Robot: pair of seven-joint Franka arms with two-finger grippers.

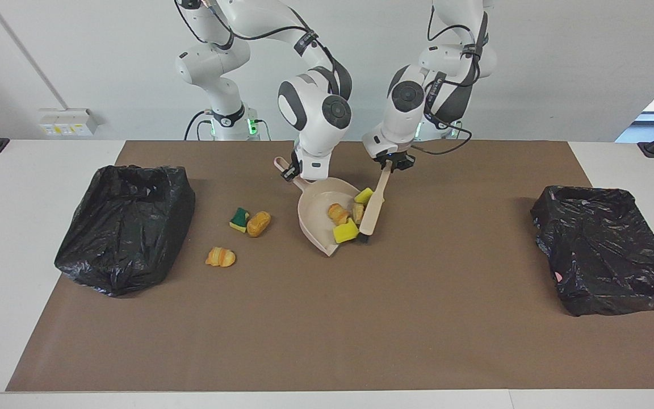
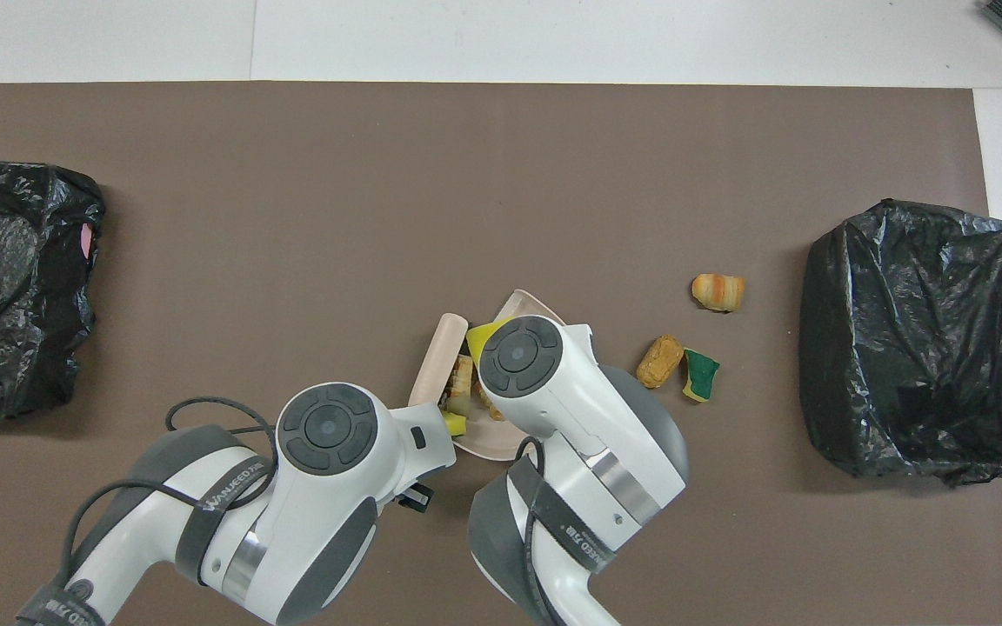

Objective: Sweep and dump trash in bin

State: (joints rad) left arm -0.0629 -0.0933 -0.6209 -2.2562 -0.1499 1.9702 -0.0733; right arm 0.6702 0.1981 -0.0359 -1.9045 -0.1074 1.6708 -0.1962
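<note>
Beige dustpan (image 1: 322, 218) sits mid-table on the brown mat (image 1: 327, 318); I see the right gripper (image 1: 291, 170) with jaws clamped on its handle. Left gripper (image 1: 390, 165) has jaws closed on the brush (image 1: 373, 207) handle, bristles down at the pan's mouth. 4 bits of trash (image 1: 345, 218) lie in the pan against the brush: yellow sponge chunks and bread pieces. 3 more (image 1: 240, 230) lie on the mat between the pan and the black bin (image 1: 125, 227) at the right arm's end. 2nd bin (image 1: 608, 250) at the left arm's end.
</note>
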